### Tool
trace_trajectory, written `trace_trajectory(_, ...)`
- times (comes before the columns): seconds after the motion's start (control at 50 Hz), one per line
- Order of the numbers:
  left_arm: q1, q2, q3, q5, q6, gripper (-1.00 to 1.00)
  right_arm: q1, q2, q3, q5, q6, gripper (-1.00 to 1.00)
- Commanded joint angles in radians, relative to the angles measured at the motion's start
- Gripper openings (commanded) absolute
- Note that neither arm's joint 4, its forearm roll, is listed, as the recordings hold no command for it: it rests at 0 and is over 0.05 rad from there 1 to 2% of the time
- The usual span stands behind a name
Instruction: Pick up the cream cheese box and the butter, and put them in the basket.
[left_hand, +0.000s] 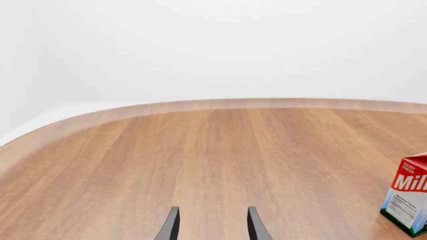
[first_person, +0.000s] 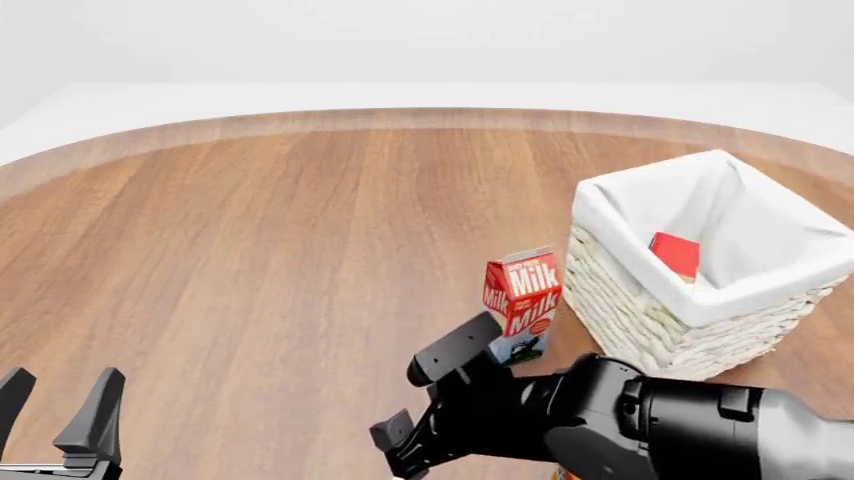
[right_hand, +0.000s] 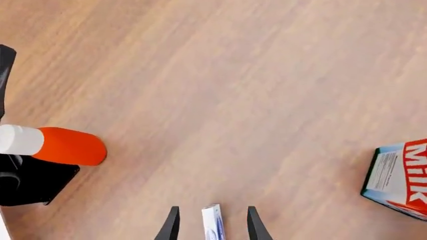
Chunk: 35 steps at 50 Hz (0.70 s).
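The basket (first_person: 627, 300), cream-white wicker with a white lining, stands at the right of the front view. A red carton end, the butter (first_person: 674, 253), shows inside it. In the right wrist view a thin white and light-blue edge, the cream cheese box (right_hand: 212, 224), sits between the fingers of my right gripper (right_hand: 213, 226). The jaws stand apart with a gap on each side of the box. In the front view the cream cheese box is hidden under the right arm (first_person: 641, 420). My left gripper (first_person: 56, 400) hovers at the near left, open and holding nothing.
A red-and-white milk carton (first_person: 521, 298) stands upright just left of the basket and close to the right arm. A red-orange bottle with a white cap (right_hand: 63, 145) stands on the table beside a black arm part (right_hand: 30, 185). The table's rounded far edge (left_hand: 200, 105) curves across the back.
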Motion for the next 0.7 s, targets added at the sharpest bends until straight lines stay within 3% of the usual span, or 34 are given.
trace_trajectory(0.02,0.000,0.000,0.000,0.000,0.000,1.00,0.001,0.018,-0.028,0.060,-0.022,1.00)
trace_trajectory(0.28,0.000,0.000,0.000,0.000,0.000,1.00,-0.005,0.031,-0.076,0.143,-0.060,1.00)
trace_trajectory(0.7,0.000,0.000,0.000,0.000,0.000,1.00,0.050,0.107,-0.105,0.159,-0.029,1.00)
